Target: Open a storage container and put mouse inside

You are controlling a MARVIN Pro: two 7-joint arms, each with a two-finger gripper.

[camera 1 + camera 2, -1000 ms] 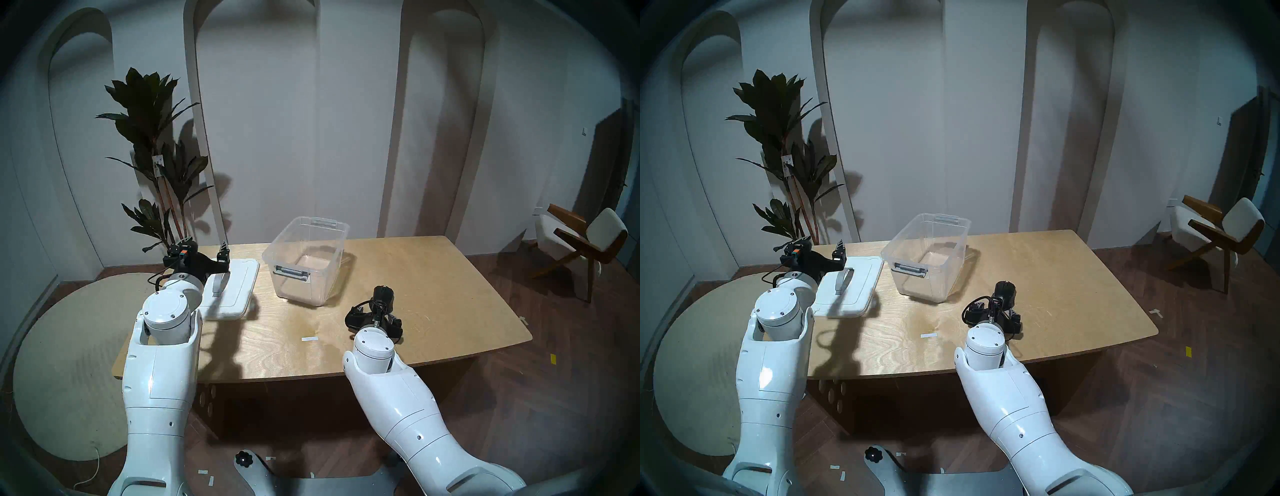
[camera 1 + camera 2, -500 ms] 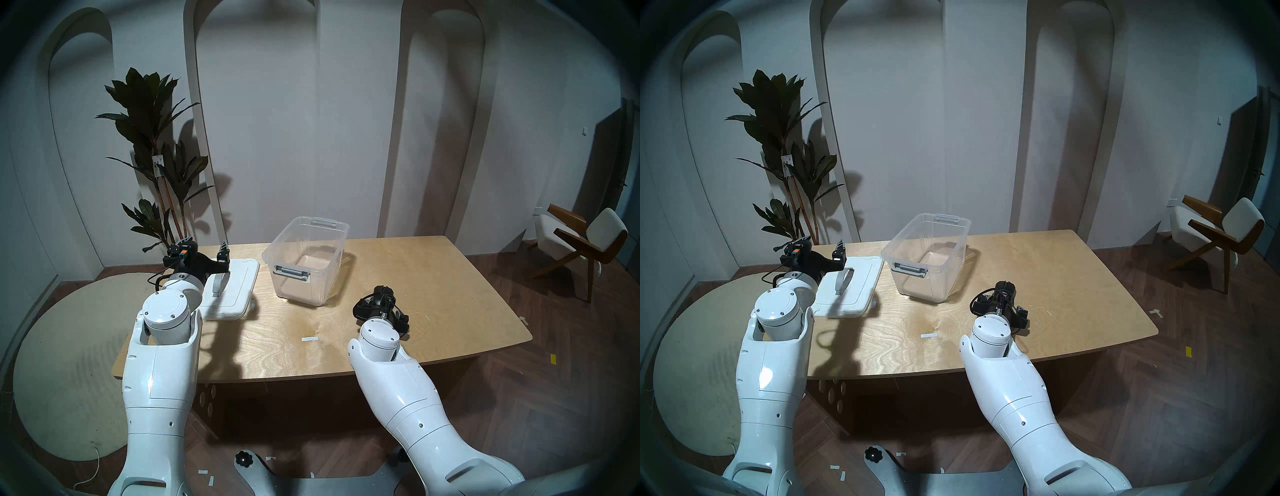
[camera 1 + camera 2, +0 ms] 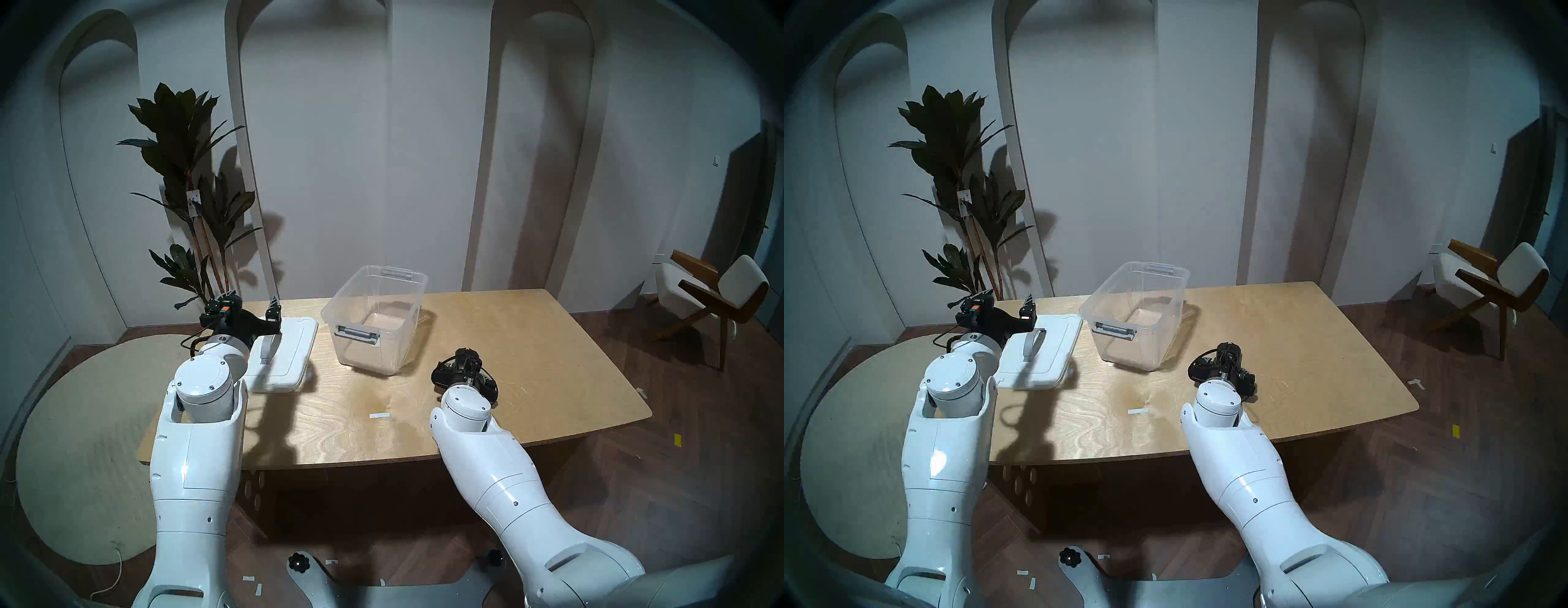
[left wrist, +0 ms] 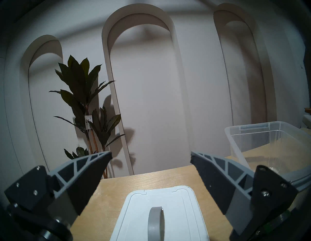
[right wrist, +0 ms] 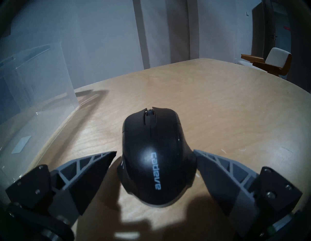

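Your right gripper (image 5: 154,154) is spread wide around the black mouse (image 5: 152,151) on the plywood table (image 5: 218,104), its right finger at the mouse's flank, its left finger just clear. Your left gripper (image 4: 151,155) hangs released above the white lid (image 4: 170,200) lying flat. Between them, the clear plastic storage container (image 3: 375,322) stands uncovered, holding nothing.

Only readable text: "cadeve" in light lettering along the back of the black mouse (image 5: 152,157), right wrist view. White tag on the plant (image 4: 88,122) has print, too small to read.
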